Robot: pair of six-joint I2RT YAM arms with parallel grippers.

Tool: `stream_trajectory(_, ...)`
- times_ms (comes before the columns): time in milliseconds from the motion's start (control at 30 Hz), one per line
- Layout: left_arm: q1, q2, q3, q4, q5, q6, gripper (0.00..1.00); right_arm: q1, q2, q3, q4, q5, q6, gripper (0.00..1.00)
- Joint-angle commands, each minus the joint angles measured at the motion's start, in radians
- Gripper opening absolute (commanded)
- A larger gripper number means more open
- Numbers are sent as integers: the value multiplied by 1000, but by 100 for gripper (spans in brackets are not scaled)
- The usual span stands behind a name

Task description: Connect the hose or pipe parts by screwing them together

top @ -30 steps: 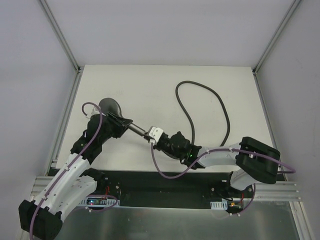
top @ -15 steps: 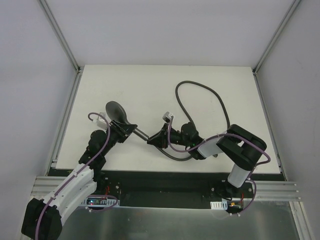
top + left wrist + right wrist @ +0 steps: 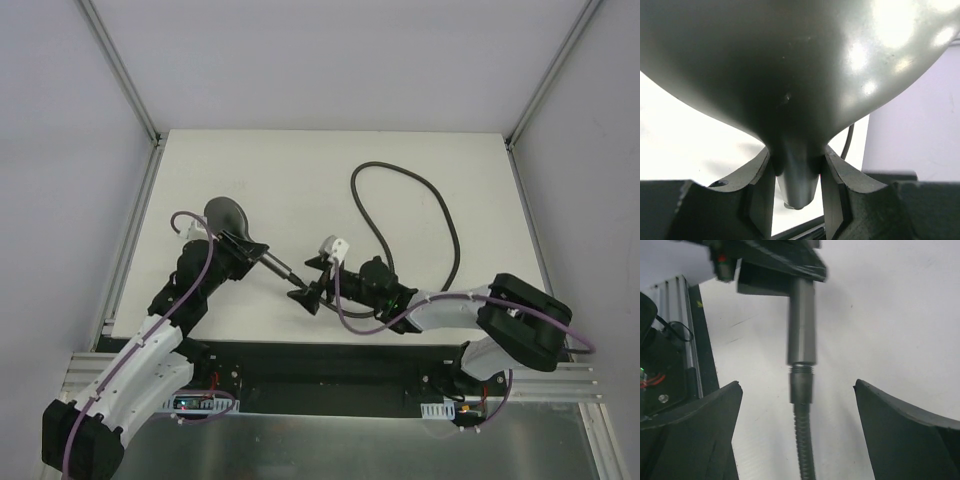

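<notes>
In the top view the dark grey shower head [image 3: 225,215] is held off the table at the left, its handle [image 3: 275,263] pointing right. My left gripper [image 3: 240,250] is shut on the neck of the handle. In the left wrist view the fingers [image 3: 757,187] press on the neck [image 3: 797,175] under the head's back [image 3: 790,65]. The hose [image 3: 384,165] loops over the table. Its end fitting [image 3: 801,387] sits on the handle's threaded end [image 3: 801,320], with some thread showing. My right gripper [image 3: 315,272] stands open around the fitting, both fingers [image 3: 705,430] well apart from it.
White walls and aluminium frame rails [image 3: 130,250] bound the white table [image 3: 280,170] on three sides. The black base strip [image 3: 330,365] runs along the near edge. Thin purple cables [image 3: 345,318] hang along both arms.
My right gripper has opened and let go of the hose fitting, after turning at the wrist. The left arm shifted a little with the shower head still in its grip.
</notes>
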Motion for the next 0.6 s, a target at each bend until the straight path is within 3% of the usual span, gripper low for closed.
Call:
stream_trajectory(0,-9,33,156,-184,-66,-51,0,208,-93,84,-247,419,-514,95)
stream_trajectory(167,-9,113,289,-371,-49,-86,0,330,-37,155,-258,669,-765,87)
stream_trajectory(267,-9,119,322,-408,-35,-111,0,373,25,210,-271,731,-857,78)
stream_trajectory(433,-9,105,351,-463,-64,-115,0,411,97,287,-308,792,-910,71)
stream_trajectory(567,-9,102,360,-492,-66,-112,0,420,126,321,-350,814,-904,59)
